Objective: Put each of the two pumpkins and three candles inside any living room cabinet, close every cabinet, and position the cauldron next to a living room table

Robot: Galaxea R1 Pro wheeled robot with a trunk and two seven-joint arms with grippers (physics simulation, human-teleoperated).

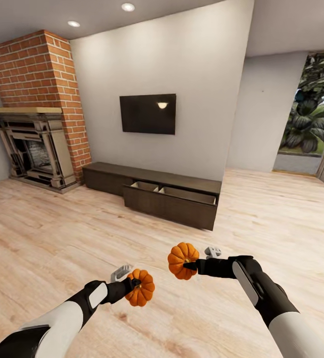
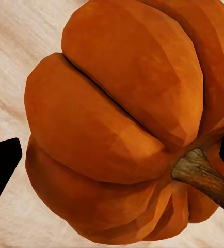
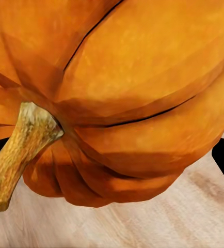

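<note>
I hold one orange ribbed pumpkin in each hand above the light wood floor. My left gripper [image 1: 136,287] is shut on the lower pumpkin [image 1: 141,288], which looms large in the left wrist view [image 2: 127,119] with its brown stem. My right gripper [image 1: 187,265] is shut on the other pumpkin [image 1: 182,260], seen close with its stem in the right wrist view [image 3: 132,98]. Ahead, under the wall TV, stands the long dark brown cabinet [image 1: 107,177]; its right drawer [image 1: 170,202] is pulled open and looks empty. Candles, cauldron and coffee table are out of view.
A red brick chimney with an ornate grey fireplace [image 1: 32,149] stands at the left. A black TV [image 1: 148,114] hangs on the white wall. At the right, a doorway [image 1: 308,119] opens onto plants. Bare plank floor [image 1: 57,233] lies between me and the cabinet.
</note>
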